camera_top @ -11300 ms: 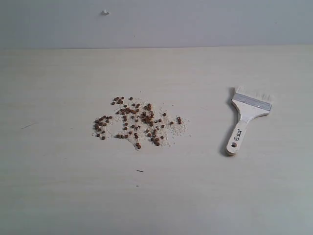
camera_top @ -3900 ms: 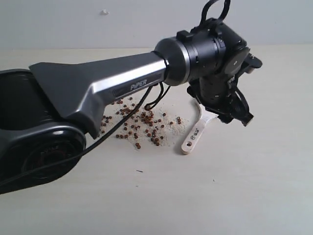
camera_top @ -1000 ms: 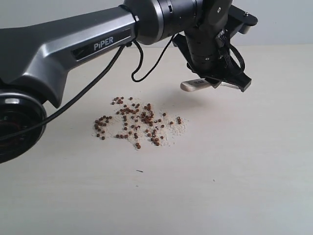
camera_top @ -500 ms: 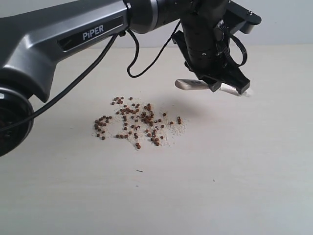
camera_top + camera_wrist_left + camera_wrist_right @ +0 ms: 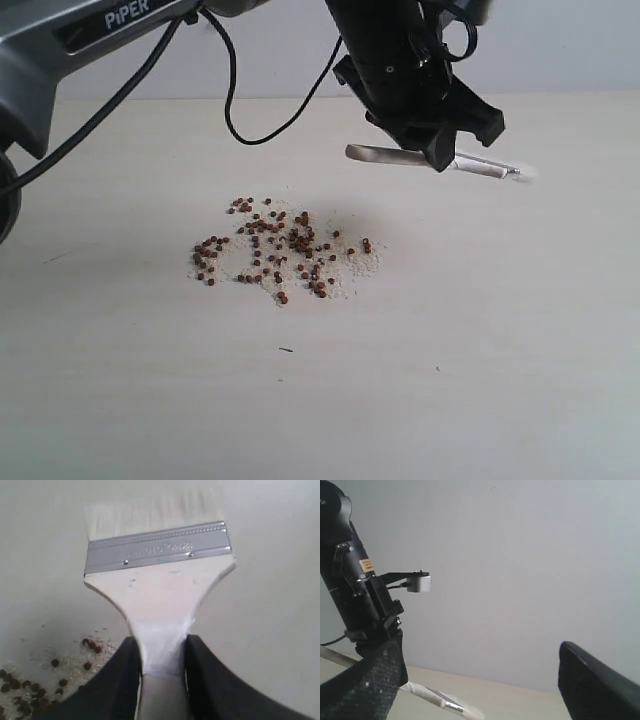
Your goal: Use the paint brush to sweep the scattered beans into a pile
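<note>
Noted on pale wood-grain tabletop (image 5: 520, 380): loose scatter of tiny round reddish-brown beans (image 5: 275, 252) among off-white crumbs (image 5: 365, 262), spread out, not piled. Seen lifted clear of the surface, up and to the right of that scatter in the exterior view: flat wide paint brush (image 5: 378, 154) with pale wooden handle, silver metal band and cream-white bristles. Held roughly level, handle end nearer the scatter, bristles pointing away and well apart from it. Clenched on the narrow neck of the handle: black left gripper (image 5: 440, 156), one finger pressed to each side in the wrist view. Spread wide, grasping nothing: black right gripper (image 5: 477, 652), not placeable relative to the scatter. Spotted just below the scatter: lone dark speck (image 5: 286, 349).
</note>
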Robot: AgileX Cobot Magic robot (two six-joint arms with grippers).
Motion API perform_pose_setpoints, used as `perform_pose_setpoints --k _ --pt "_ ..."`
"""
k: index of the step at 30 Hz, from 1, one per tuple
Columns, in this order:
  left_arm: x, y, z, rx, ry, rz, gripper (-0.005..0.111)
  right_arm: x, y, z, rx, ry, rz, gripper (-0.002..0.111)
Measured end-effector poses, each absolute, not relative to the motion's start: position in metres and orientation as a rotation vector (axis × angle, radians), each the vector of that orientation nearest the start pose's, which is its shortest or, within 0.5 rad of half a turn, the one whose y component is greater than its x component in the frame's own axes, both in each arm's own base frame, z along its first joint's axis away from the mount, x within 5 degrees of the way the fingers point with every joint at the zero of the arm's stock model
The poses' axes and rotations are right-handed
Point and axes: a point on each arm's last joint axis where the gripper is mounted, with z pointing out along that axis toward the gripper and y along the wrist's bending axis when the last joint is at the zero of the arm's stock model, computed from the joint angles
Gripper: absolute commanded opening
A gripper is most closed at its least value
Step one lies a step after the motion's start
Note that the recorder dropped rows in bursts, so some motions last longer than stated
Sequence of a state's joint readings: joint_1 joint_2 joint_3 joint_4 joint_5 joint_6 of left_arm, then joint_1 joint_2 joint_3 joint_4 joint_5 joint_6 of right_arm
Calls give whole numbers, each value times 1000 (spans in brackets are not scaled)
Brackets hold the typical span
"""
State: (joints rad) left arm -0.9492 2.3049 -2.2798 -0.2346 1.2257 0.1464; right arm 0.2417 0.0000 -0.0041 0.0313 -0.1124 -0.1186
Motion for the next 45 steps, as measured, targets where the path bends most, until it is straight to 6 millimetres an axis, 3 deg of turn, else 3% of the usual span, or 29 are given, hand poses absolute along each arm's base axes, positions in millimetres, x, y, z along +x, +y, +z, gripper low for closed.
perform_pose_setpoints --k 9,14,18,23,28,32,38,45 --pt "284 -415 267 1360 2468 -699 0 52 13 227 -170 1331 199 78" --pt "282 -416 268 1379 2454 -726 0 48 16 239 -125 1202 334 75" --pt "282 -417 268 1391 2445 -733 0 40 35 252 -344 1060 450 65" --pt "282 -417 268 1406 2432 -732 0 43 54 285 -573 1097 495 60" --pt "280 -417 270 1408 2428 -756 0 60 68 313 -898 1211 344 62" --pt "278 -419 271 1402 2431 -818 0 74 72 327 -1005 1219 232 67" --pt "275 -422 273 1422 2411 -884 0 98 76 317 -1140 1229 86 67" --pt "288 -413 273 1394 2413 -876 0 115 83 282 -1337 1248 0 67"
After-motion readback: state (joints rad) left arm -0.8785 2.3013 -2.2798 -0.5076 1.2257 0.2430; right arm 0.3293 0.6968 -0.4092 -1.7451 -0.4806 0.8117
